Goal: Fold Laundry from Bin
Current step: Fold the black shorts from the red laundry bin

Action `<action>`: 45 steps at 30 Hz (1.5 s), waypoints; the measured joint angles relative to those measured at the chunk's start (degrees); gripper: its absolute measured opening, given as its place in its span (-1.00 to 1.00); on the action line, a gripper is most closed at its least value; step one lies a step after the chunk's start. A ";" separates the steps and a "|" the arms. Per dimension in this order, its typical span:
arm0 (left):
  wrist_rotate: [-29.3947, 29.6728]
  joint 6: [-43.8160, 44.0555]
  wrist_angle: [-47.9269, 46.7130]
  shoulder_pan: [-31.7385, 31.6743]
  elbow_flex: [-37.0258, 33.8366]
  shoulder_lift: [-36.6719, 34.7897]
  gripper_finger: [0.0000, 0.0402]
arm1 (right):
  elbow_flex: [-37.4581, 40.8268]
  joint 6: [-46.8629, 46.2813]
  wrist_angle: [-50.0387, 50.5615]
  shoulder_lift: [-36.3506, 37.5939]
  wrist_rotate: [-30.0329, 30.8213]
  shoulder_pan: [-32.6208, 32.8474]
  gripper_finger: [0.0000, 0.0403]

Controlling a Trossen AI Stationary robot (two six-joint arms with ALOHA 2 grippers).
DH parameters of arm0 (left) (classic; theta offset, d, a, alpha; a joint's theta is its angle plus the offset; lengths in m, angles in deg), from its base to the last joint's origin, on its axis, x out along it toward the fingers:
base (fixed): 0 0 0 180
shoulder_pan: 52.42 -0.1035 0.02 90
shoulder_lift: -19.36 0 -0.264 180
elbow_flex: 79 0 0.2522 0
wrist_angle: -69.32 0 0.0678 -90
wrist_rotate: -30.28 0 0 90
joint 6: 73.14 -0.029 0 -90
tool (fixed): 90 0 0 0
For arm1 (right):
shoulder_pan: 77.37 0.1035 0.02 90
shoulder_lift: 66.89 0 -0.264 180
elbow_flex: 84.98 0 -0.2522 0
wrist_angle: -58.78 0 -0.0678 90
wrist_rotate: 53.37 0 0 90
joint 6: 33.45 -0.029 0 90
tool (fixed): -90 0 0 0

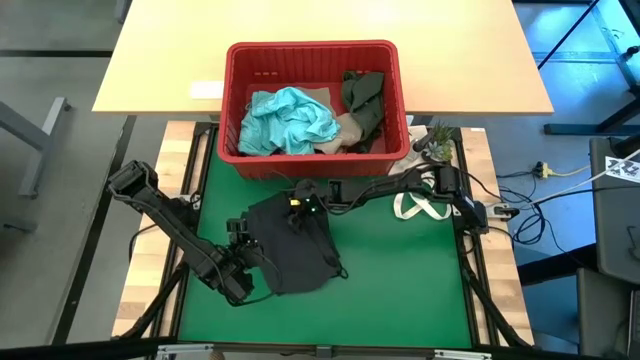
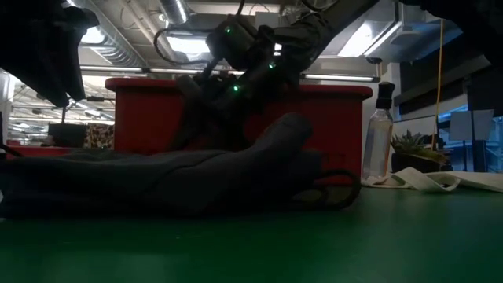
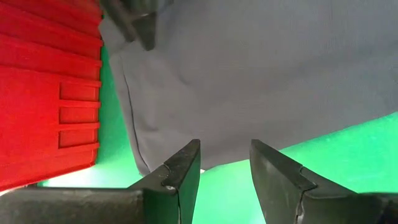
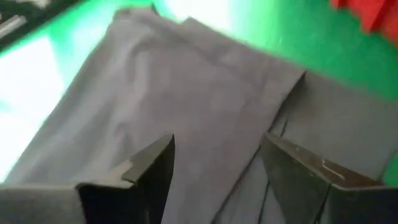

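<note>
Both my grippers are hanging with jaws apart, gripping nothing. Left gripper (image 3: 225, 163) is sitting at the dark grey cloth garment (image 1: 293, 243)'s edge. Right gripper (image 4: 214, 163) is hovering over it, near the red ribbed plastic bin (image 1: 385, 110).

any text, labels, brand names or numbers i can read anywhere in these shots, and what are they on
No text can be read in any view.
White label on the wooden table behind the bin: too small to read any print.
Black-and-white marker sheet at the right edge of the high view: a pattern, no readable characters.
Spray bottle in the low view: no legible label.
The dark garment shows no tag or print.
</note>
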 joint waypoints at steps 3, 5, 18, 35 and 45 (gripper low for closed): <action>0.00 -0.02 0.02 0.00 0.00 0.00 -0.34 | -0.79 0.02 0.05 0.14 0.06 0.02 0.20; -0.02 -0.01 0.03 0.00 0.00 0.00 -0.34 | -0.95 0.04 0.54 0.14 0.06 0.07 0.20; -0.02 0.04 0.14 0.00 0.00 -0.01 -0.34 | -1.06 0.15 5.46 0.11 2.29 0.49 0.20; -0.02 0.02 1.05 0.01 0.00 -0.02 -0.34 | -3.48 3.05 5.09 -0.21 5.11 0.50 0.20; -0.02 0.00 1.11 0.01 0.00 -0.02 -0.34 | -3.46 3.04 5.16 -0.99 5.28 0.50 0.20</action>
